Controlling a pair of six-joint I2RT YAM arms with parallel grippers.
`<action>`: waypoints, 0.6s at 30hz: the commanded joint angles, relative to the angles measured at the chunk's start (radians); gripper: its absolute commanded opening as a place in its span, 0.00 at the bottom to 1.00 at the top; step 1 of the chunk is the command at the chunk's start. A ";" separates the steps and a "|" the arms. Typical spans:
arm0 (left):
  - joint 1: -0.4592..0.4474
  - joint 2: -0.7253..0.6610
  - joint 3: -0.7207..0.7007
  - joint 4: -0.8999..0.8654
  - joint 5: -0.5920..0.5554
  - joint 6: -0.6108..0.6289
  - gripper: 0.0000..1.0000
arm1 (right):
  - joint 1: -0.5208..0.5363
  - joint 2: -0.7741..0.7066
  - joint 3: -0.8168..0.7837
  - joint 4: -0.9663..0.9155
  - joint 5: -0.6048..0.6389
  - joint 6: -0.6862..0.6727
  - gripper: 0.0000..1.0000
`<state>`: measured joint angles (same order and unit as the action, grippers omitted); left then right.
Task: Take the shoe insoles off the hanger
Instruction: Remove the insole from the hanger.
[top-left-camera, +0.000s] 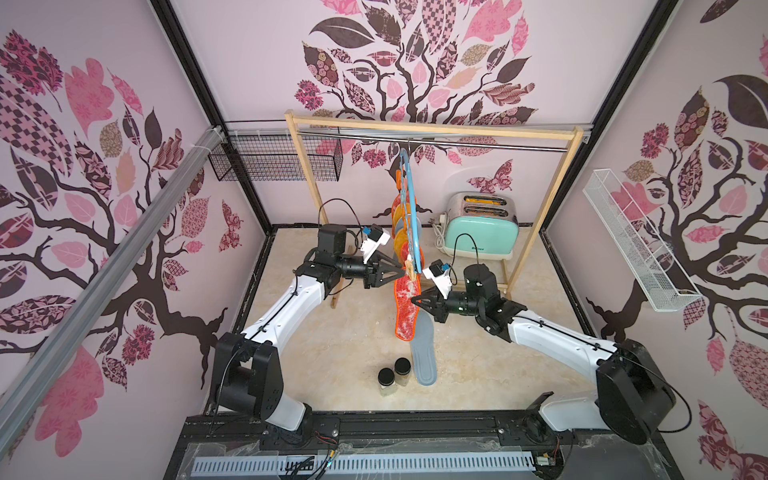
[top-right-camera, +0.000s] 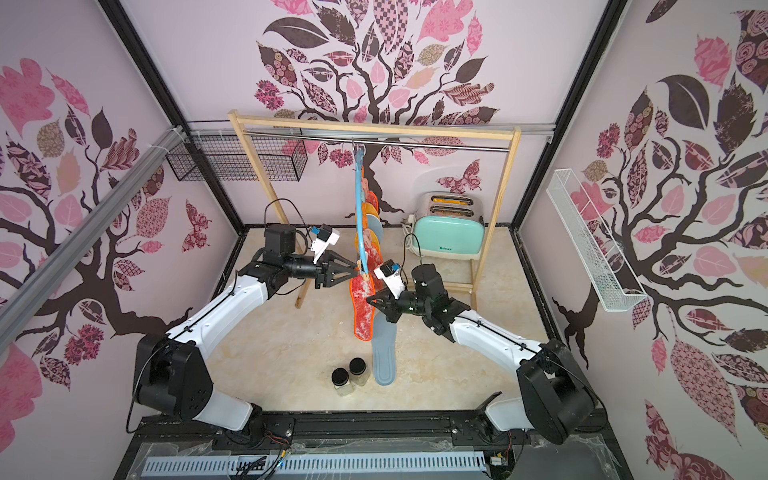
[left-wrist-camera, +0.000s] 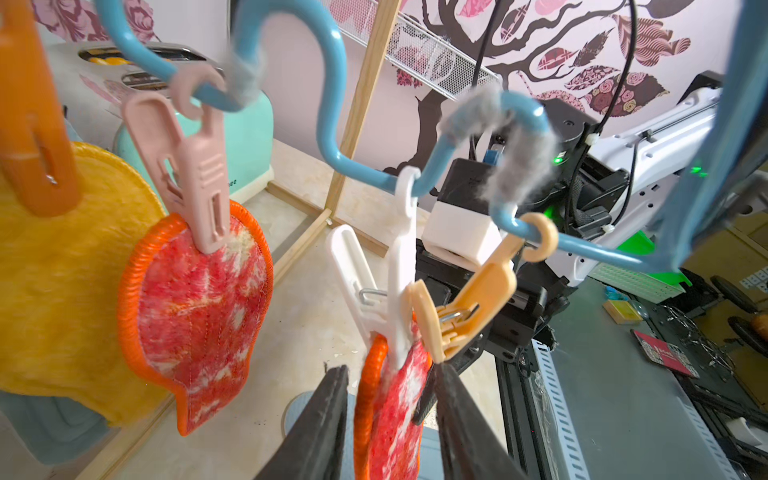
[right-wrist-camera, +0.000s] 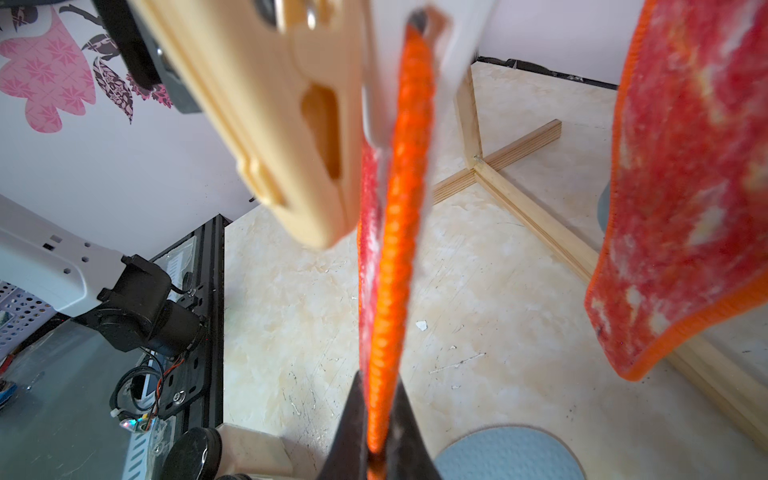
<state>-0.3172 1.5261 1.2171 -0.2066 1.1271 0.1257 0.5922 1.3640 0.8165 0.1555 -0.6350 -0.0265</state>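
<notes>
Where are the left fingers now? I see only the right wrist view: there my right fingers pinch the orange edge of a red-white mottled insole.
Observer: The left fingers stand open just to the left of that same red-white mottled insole, close below a white plastic clothespin.
Operator: What does this clothespin hang from?
Observer: Its hook sits on the wavy lower bar of a light blue plastic hanger.
Operator: And the hanger itself?
Observer: In both top views it hangs from the metal rail of a tall wooden frame.
</notes>
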 joint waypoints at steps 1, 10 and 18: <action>-0.020 0.024 0.052 -0.035 -0.015 0.041 0.35 | -0.001 0.003 0.016 -0.045 -0.012 -0.006 0.08; -0.028 0.081 0.110 -0.065 -0.035 0.046 0.27 | -0.001 0.006 0.016 -0.045 -0.013 -0.007 0.08; -0.039 0.123 0.192 -0.065 0.025 0.032 0.39 | 0.000 0.010 0.018 -0.046 -0.017 -0.007 0.08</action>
<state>-0.3527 1.6375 1.3716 -0.2718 1.1118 0.1547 0.5903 1.3640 0.8165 0.1516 -0.6353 -0.0269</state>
